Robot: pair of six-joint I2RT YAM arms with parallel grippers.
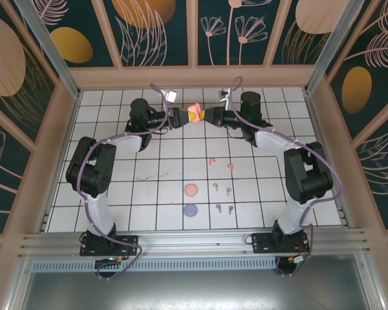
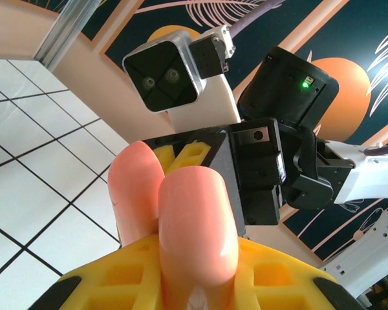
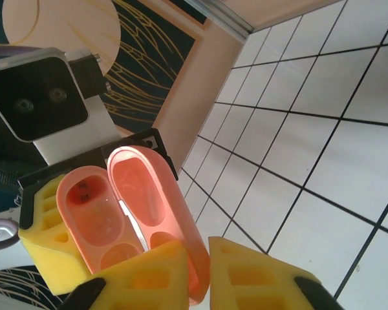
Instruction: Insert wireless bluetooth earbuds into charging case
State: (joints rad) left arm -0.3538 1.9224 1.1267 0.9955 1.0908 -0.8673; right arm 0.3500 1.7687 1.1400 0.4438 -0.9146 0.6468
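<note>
Overhead, the left gripper [image 1: 181, 119] and right gripper [image 1: 205, 117] meet above the far middle of the table [image 1: 155, 187], both clamped on an open coral case [image 1: 194, 113]. Six earbuds [image 1: 216, 186] lie nearer, right of centre. Left wrist: yellow fingers [image 2: 129, 278] pinch the case's base. Right wrist: yellow fingers [image 3: 252, 271] nip the lid's edge.

Bright, even overhead light washes the white tiled table [image 1: 161, 181], with only faint shadows beneath the arms [image 1: 94, 168]. Close to the wrist lenses, the coral case [image 3: 149, 194] glows translucent, slightly soft-focused.
</note>
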